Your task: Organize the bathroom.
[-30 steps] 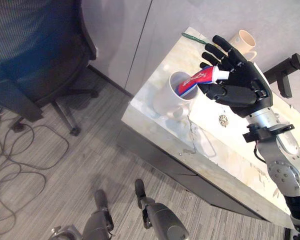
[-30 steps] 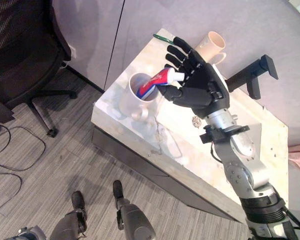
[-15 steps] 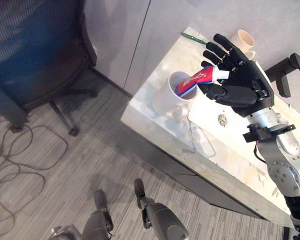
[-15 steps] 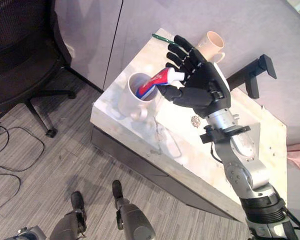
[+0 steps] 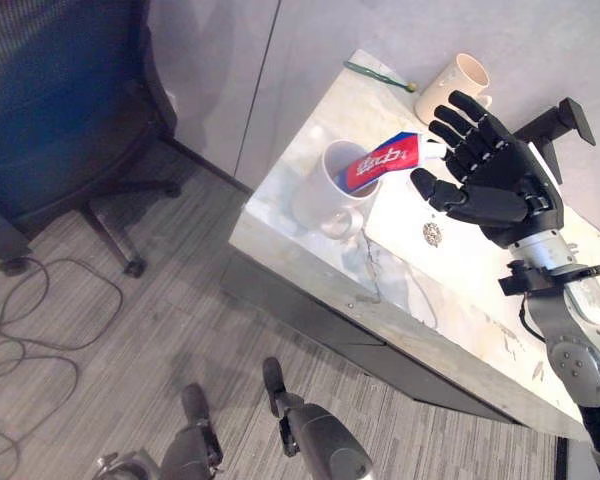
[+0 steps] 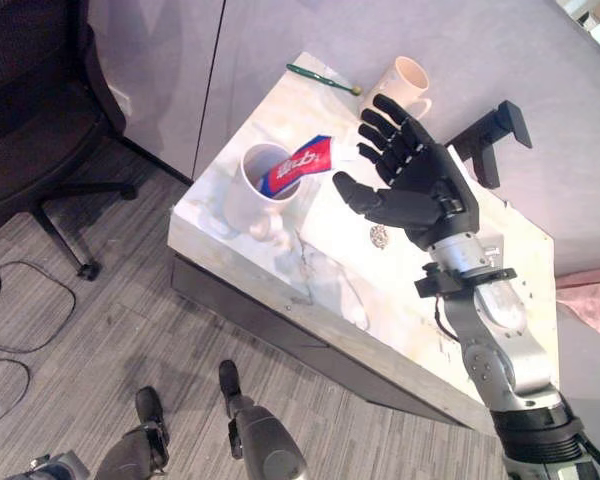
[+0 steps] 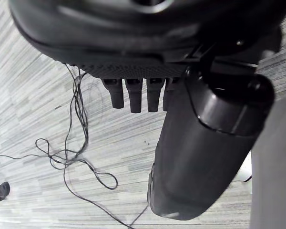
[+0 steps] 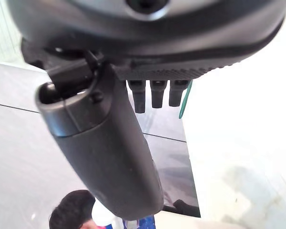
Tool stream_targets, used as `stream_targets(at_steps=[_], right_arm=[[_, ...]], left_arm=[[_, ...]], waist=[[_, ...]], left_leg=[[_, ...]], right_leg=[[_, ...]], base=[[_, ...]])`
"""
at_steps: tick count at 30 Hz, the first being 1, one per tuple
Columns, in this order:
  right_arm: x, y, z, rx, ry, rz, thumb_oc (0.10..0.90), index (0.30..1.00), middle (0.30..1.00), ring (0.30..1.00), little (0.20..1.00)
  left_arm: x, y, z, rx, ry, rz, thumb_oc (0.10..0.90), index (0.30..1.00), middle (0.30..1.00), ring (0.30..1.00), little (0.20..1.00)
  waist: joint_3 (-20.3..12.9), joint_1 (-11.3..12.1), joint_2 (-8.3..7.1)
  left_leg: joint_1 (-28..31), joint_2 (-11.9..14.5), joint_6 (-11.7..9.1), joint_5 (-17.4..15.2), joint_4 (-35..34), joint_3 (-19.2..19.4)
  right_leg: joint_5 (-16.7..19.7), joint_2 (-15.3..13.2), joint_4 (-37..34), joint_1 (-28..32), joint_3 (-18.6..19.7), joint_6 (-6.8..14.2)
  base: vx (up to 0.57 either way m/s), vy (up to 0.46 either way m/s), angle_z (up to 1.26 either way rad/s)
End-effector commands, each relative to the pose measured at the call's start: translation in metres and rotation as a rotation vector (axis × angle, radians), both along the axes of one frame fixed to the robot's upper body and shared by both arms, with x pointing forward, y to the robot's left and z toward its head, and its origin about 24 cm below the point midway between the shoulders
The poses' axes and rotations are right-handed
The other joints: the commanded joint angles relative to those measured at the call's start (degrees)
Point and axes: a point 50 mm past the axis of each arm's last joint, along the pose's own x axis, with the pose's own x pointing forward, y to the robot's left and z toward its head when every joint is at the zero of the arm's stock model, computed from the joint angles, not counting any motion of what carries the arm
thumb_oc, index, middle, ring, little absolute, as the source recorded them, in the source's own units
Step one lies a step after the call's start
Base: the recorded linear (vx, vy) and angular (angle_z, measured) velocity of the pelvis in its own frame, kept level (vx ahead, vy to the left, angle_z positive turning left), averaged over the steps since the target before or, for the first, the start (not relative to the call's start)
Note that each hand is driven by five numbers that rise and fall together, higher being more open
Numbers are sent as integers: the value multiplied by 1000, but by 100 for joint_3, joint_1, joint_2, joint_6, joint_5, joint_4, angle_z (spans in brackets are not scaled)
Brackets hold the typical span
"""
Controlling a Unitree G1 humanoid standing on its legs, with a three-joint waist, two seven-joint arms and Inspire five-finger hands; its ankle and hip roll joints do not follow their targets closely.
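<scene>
While the office chair (image 5: pixel 60 110) stands on the grey floor at the far left, the pale marble-look counter (image 5: pixel 380 300) carries the task's things to its right. A white mug (image 5: pixel 330 190) sits near the counter's front corner with the red, white and blue toothpaste tube (image 5: pixel 378 162) standing in it. The tube leans, its long axis tilted up and toward the right hand (image 5: pixel 495 185); its lower end is hidden inside the mug and its cap end points at the fingers. The right hand hovers just beside the cap end with fingers (image 6: pixel 395 135) straight and spread wide and the thumb stuck out toward the mug, gripping nothing. Whether a fingertip touches the cap is hard to tell. A green toothbrush (image 6: pixel 323 79) lies at the counter's far edge, near a beige cup (image 6: pixel 400 85). The left hand (image 7: pixel 200 143), in its wrist view, hangs over the floor with fingers relaxed.
</scene>
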Motion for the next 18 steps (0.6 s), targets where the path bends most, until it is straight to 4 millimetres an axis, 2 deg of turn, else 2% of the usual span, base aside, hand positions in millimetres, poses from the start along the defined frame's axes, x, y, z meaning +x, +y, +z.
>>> stream_targets(at_steps=[1,10,15,18], right_arm=[[-26,-27,52,101,-370,-118,800,900,900,900,900],[-34,-46,53,148,-397,-245,800,900,900,900,900],[-42,-69,53,254,-414,-411,800,900,900,900,900],[-53,-92,51,358,-445,-569,800,900,900,900,900]], left_arm=[[-39,1,-8,1,111,97,800,900,900,900,900],[-46,0,-11,-20,101,126,800,900,900,900,900],[-52,-1,-13,-39,94,158,800,900,900,900,900],[-56,-3,-15,-63,93,184,800,900,900,900,900]], waist=[[-141,100,59],[-177,24,89],[-268,-38,156],[-385,-116,251]], left_leg=[[648,46,-36,-96,-838,419],[718,56,-33,-99,-881,492],[868,43,-31,-100,-1011,564],[1003,13,-29,-112,-1095,630]], right_leg=[[-195,377,448,-283,291,282],[-204,373,420,-236,305,283],[-221,350,354,-141,321,301],[-212,319,282,-60,360,321]], base=[[-3,17,-5],[0,21,-8],[9,27,-13],[19,56,-10]])
